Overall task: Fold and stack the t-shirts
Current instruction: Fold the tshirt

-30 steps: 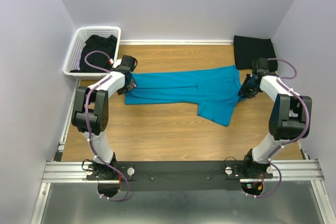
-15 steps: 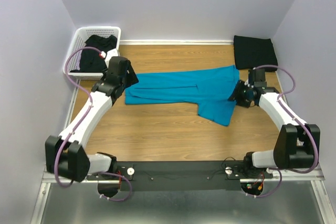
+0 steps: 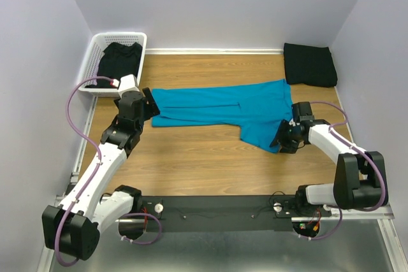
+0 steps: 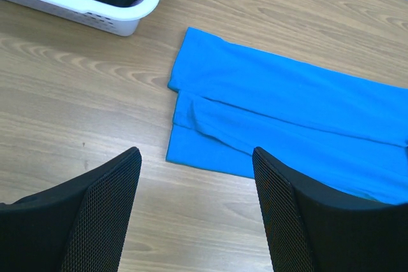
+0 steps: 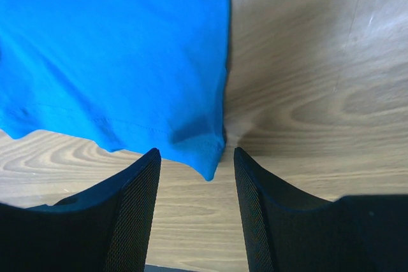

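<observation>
My left pincer (image 4: 194,154) is released, its jaws spread wide and nothing between them. It hangs over the left part of the table (image 3: 191,157), tips just short of the left end of the teal shirt (image 3: 223,107). From my left wrist I see that end lying flat on the wood in layers: a wide band on the far side and a narrower fold on top toward the near edge, with a small wrinkle where the layers meet.

The teal shirt lies across the middle of the table as a long strip running left to right. At its right end a flap reaches toward the near side, ending in a slanted edge.

My right pincer (image 5: 196,154) is down low at that flap — also released, jaws apart. The near right corner of the flap comes to a point just ahead of the gap between my fingers. The cloth touches neither finger that I can see; it rests on the wood, its right edge running straight away from me.

At the far left, half off the table's edge, sits the white basket (image 3: 86,84) with a black shirt (image 3: 120,60) crumpled inside, near my left arm. In the far right corner a folded black shirt (image 3: 309,65) lies flat against the wall, right next to the teal one.
</observation>
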